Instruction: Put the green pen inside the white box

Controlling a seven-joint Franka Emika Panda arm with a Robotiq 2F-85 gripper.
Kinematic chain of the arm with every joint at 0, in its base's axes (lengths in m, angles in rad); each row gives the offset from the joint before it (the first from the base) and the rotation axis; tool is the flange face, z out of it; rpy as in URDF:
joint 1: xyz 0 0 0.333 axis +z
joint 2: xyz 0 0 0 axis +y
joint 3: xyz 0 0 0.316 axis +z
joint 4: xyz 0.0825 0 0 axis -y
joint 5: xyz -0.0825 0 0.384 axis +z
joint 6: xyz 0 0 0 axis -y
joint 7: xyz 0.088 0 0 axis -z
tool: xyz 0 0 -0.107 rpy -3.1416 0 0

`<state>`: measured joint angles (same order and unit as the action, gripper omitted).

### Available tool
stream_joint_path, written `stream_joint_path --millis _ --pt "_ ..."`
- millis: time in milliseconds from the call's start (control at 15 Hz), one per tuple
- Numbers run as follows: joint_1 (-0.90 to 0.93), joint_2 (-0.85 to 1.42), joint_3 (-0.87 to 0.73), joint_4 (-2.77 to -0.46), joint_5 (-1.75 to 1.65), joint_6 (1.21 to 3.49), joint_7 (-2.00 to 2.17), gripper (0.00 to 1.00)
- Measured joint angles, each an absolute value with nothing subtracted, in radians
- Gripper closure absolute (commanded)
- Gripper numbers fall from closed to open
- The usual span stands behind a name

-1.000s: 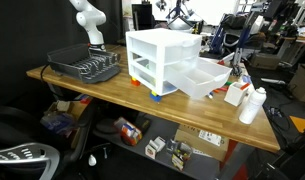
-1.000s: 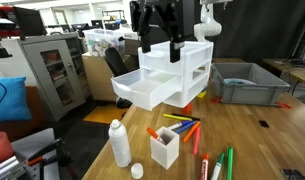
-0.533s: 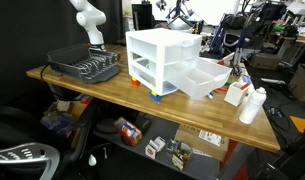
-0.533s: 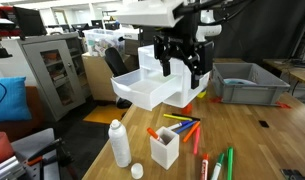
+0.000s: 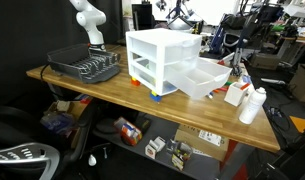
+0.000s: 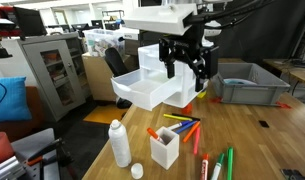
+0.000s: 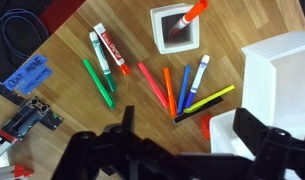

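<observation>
The green pen (image 7: 96, 80) lies on the wooden table among several loose markers; a second green-and-white marker lies beside it. It also shows in an exterior view (image 6: 229, 160). The white box (image 6: 142, 92) is the pulled-out drawer of the white cabinet (image 6: 192, 62); it also shows in the opposite exterior view (image 5: 202, 78). My gripper (image 6: 187, 68) hangs open and empty above the table, beside the box and above the pens. In the wrist view its two dark fingers (image 7: 187, 150) frame the pens from above, and the green pen lies up and to the left of them.
A white cup (image 7: 177, 27) holds an orange marker. Orange, red, blue, yellow and black pens (image 7: 177, 90) lie fanned out. A white bottle (image 6: 119, 143) stands near the table edge. A grey dish rack (image 5: 87, 65) and a grey bin (image 6: 247, 82) sit further off.
My gripper has moved down and sideways from high over the box towards the cabinet side, mostly in the first half second. It stays open. Pens and box have not moved.
</observation>
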<state>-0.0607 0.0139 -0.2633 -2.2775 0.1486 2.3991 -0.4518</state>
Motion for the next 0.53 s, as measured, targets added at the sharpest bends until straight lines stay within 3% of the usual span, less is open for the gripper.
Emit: stream_joint_path --millis 533 --pt "-0.125 0.146 -0.248 -2.216 0.369 2.405 -0.376 0.00"
